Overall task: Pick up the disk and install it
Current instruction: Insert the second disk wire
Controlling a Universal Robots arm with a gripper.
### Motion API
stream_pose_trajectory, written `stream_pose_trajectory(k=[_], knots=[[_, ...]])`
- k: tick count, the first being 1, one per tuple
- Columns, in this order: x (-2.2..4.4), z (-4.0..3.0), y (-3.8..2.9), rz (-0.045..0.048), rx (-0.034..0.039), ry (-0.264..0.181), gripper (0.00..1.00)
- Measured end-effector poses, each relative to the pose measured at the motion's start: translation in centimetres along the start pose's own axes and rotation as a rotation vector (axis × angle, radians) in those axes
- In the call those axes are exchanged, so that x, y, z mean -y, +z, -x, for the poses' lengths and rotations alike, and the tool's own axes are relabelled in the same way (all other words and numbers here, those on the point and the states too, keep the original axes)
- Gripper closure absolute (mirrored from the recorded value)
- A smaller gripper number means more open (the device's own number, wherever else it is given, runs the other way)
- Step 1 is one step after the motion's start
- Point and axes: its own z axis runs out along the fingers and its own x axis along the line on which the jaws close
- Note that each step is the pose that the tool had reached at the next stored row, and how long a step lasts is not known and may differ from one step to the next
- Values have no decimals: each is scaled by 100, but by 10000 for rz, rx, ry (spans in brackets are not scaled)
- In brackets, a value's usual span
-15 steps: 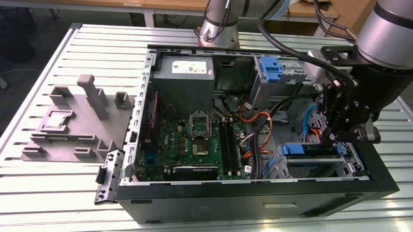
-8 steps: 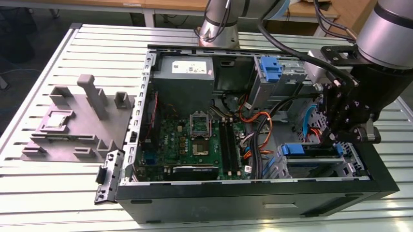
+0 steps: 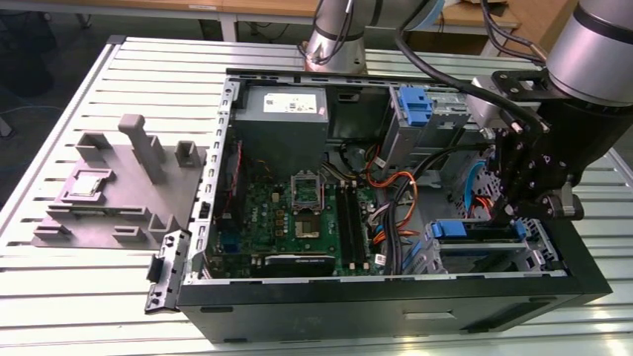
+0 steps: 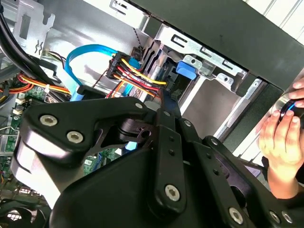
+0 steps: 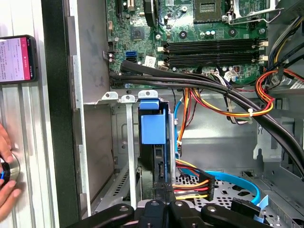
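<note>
— Where is the disk (image 3: 457, 230) now?

— We see it standing on edge in the drive cage, at the near corner of the computer case (image 3: 396, 305) on the exterior view's right. In the first wrist view its blue bracket (image 5: 153, 124) sits between the metal rails of the cage, so we judge it to be at least partly slotted in.

— And the claw (image 3: 509, 211)?

— It hangs right over that cage, just above the disk. In both wrist views its tip is very close to the bracket, and it is not spread, but we cannot tell whether it is pressed together or pinching the disk's edge.

— How do we expect the disk to handle?

— We judge it stiff and fairly heavy for its size, with smooth metal faces that could slip. It is also likely to be sensitive to knocks. We would hold it by the long edges where the plastic bracket frames it, not by the labelled face.

— Anything crowding it?

— The bundle of red, yellow and orange cables (image 5: 223, 107) and a blue cable (image 5: 232, 178) lie just beside the cage. A person's hand (image 4: 280, 137) rests outside the case wall. The motherboard (image 3: 287, 215) lies well apart, to the exterior view's left.
</note>
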Motion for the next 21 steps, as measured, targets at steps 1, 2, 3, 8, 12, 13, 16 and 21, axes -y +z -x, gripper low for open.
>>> stream_pose_trajectory(k=[1, 2, 3, 8, 12, 13, 16, 21], knots=[[0, 0, 0, 0, -1, 0, 90], [1, 0, 0, 6, -1, -1, 90], [1, 0, 0, 19, -1, -2, 90], [5, 1, -19, 314, -16, -28, 90], [9, 1, -79, 351, -17, -30, 90], [11, 4, -100, 352, -19, -31, 90], [16, 15, -178, 361, -18, -31, 90], [28, 24, -337, 365, -18, -32, 90]])
